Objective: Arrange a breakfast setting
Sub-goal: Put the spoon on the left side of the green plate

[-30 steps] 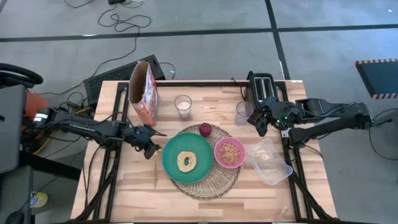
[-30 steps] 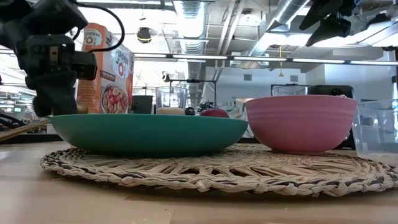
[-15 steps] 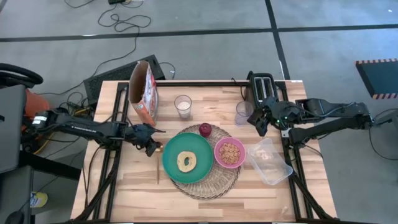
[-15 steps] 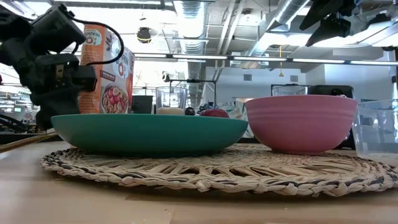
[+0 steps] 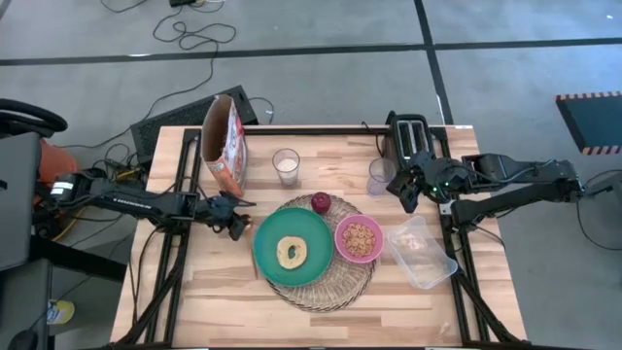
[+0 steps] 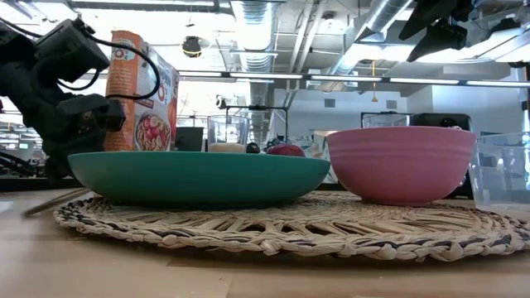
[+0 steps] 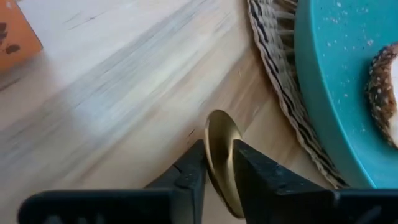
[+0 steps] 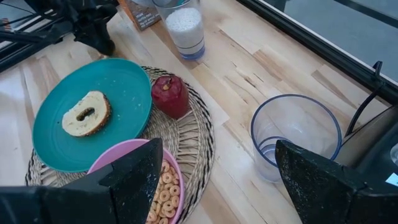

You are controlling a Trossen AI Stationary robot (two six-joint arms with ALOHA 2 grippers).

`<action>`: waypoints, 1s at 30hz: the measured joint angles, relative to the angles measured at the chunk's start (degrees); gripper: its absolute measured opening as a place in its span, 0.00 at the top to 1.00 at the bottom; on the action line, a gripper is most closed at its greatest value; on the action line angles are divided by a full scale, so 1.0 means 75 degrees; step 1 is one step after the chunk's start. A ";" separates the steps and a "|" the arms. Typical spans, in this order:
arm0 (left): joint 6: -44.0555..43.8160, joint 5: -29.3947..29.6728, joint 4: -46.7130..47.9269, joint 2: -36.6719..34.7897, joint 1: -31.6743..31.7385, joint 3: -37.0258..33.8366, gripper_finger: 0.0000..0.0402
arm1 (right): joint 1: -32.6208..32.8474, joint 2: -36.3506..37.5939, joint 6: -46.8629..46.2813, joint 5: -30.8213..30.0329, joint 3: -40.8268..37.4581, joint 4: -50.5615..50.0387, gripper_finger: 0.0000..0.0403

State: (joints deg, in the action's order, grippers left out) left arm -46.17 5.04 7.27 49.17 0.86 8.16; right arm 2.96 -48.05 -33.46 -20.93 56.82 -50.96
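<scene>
We see the left gripper (image 7: 217, 171) low over the bench (image 5: 321, 301), just beside the mat (image 5: 326, 284), its fingers (image 7: 186, 177) pressed against the bowl of the gold spoon (image 7: 222, 158), which stands on edge between them. In the low view the spoon's handle slants down to the wood beside the mat. The teal plate (image 5: 267, 255) sits on the mat with the bagel (image 5: 290, 252) on it. The pink bowl (image 5: 359, 238) of cereal rings touches the plate on the mat, and the red fruit (image 5: 320, 202) rests on the mat's far edge. Behind stand the cereal box (image 5: 224, 144) and a glass (image 5: 286, 165) of milk. Our right gripper (image 5: 410, 190) hangs above an empty glass (image 8: 296, 137) with its fingers wide apart, holding nothing, near the toaster (image 5: 408, 136) and the tub (image 5: 421, 253).
</scene>
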 joint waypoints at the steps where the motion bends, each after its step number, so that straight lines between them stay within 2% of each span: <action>1: 0.0025 0.0001 -0.0024 0.0000 0.0000 0.0000 0.83 | 0.0000 0.0000 -0.0006 0.0000 0.0000 0.0000 0.16; 13: 0.0120 0.0020 0.0169 -0.0009 -0.0001 0.0142 0.64 | 0.0000 0.0000 -0.0019 0.0001 0.0000 0.0000 0.16; 18: 0.0388 -0.0004 0.1081 -0.0009 -0.0006 0.0655 0.57 | 0.0000 0.0000 -0.0017 0.0001 0.0000 0.0000 0.16; 25: 0.0735 -0.0572 0.2808 -0.0012 -0.0113 0.1877 0.57 | 0.0000 0.0000 -0.0014 0.0001 0.0000 0.0000 0.16; 30: 0.0998 -0.0574 0.4229 -0.0029 -0.0483 0.3046 0.57 | 0.0000 0.0000 -0.0004 0.0003 0.0000 0.0000 0.16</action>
State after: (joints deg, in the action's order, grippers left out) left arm -38.68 0.74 38.99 48.95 -2.76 31.01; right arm 2.96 -48.05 -33.49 -20.91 56.82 -50.96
